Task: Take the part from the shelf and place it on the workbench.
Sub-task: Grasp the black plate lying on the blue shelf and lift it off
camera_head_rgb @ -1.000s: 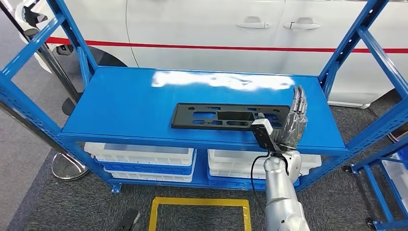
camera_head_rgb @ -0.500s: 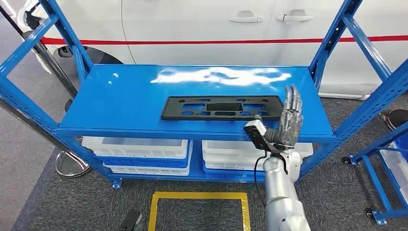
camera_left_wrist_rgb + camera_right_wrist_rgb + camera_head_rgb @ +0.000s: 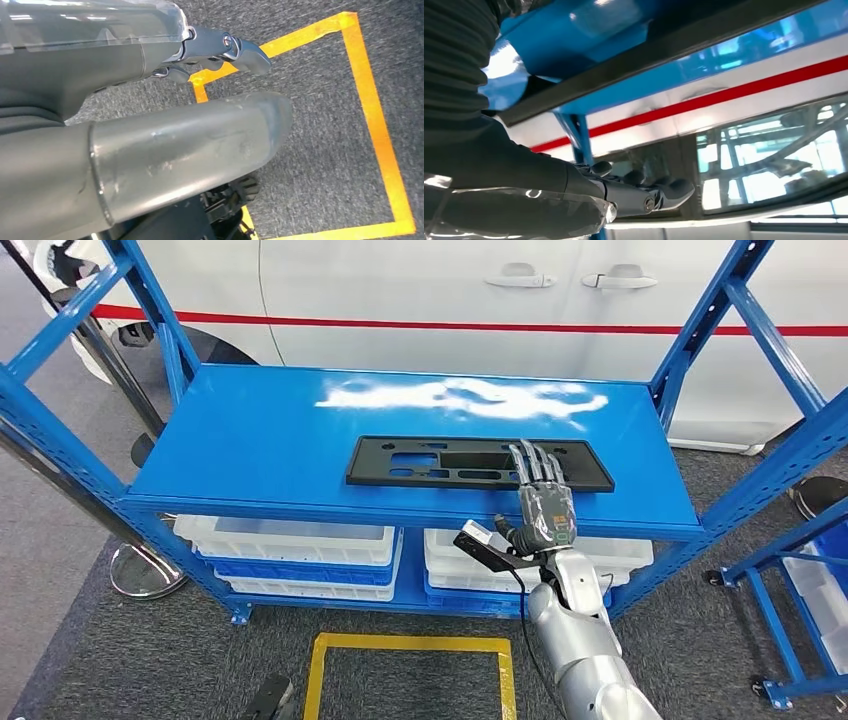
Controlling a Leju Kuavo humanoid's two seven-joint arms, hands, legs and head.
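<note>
The right hand (image 3: pixel 545 502) is reaching over the near edge of the shelf (image 3: pixel 250 455), fingers stretched out flat and apart, holding nothing, fingertips lying over the near right stretch of the part (image 3: pixel 420 462). Whether they are actually pressing on it, the head view is not settling. The left hand (image 3: pixel 220 50) is hanging low over the grey carpet, above the yellow floor marking (image 3: pixel 375 125); its fingers are looking loosely extended and it is carrying nothing.

The risk from here, by this commentator's reckoning: the part is thin and lying flush on the smooth blue surface, so fingers coming down from above may be finding no edge to get under, and could be pushing it away towards the far side instead. Gripped at the right end alone, such a long piece may be tipping or swinging.

The part is a long, flat black panel with several cut-out slots, sitting near the front of the shelf, slightly right of centre.
</note>
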